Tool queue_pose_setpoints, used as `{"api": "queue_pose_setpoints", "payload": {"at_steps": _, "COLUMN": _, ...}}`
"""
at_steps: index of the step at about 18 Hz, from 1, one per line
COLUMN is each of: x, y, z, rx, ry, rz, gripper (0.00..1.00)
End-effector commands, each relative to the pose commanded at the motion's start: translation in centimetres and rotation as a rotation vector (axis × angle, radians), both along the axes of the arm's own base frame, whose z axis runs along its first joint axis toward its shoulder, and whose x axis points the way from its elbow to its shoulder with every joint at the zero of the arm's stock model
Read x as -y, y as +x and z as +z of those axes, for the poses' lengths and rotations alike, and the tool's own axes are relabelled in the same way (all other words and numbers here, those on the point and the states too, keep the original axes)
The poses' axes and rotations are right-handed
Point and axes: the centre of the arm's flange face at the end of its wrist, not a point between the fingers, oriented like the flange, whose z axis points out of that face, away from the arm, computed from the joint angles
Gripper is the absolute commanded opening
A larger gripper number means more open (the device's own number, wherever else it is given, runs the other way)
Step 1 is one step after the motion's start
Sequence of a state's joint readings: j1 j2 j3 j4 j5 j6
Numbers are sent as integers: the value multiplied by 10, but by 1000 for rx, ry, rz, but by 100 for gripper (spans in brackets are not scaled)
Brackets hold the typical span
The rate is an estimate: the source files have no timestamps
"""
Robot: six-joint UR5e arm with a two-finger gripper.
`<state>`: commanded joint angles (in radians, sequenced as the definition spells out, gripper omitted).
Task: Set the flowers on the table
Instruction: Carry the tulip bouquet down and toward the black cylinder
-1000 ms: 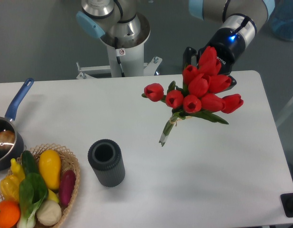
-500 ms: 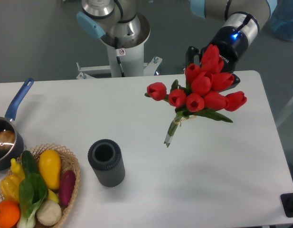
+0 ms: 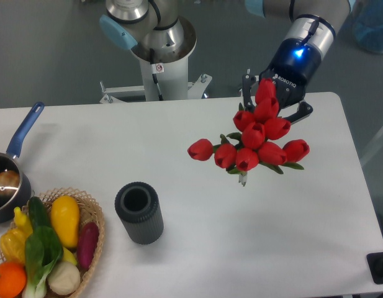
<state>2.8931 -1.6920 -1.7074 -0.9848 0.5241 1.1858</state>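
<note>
Since the earlier frame, flowers point(image 3: 256, 143) had tipped stem-down over the right of the table point(image 3: 179, 143). Gripper point(image 3: 275, 99) jaws hidden behind blooms; lowering before release seemed wise.

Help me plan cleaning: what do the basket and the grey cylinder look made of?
The basket looks like woven wicker, tan, with an open lattice rim. The grey cylinder looks like matte dark plastic or rubber with fine ribbing on its side; which one is unclear.
</note>
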Motion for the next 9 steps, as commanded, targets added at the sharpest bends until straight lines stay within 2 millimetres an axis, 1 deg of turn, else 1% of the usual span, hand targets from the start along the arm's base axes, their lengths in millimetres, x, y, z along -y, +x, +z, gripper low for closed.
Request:
{"api": "queue_pose_setpoints", "payload": {"at_steps": 2, "x": -11, "y": 7, "z": -3, "rx": -16, "ry": -54, "rz": -9, "gripper": 25}}
{"api": "queue_pose_setpoints", "payload": {"at_steps": 4, "x": -11, "y": 9, "z": -9, "rx": -44, "ry": -144, "rz": 12, "gripper": 26}}
{"api": "queue_pose_setpoints", "payload": {"at_steps": 5, "x": -11, "y": 14, "z": -9, "rx": -67, "ry": -198, "rz": 22, "gripper": 25}}
{"api": "queue_pose_setpoints", "payload": {"at_steps": 7, "x": -18, "y": 27, "z": -16, "rx": -99, "ry": -296, "rz": 22, "gripper": 25}}
{"api": "queue_pose_setpoints", "payload": {"at_steps": 9, "x": -24, "y": 35, "z": -23, "rx": -119, "ry": -360, "rz": 19, "gripper": 25}}
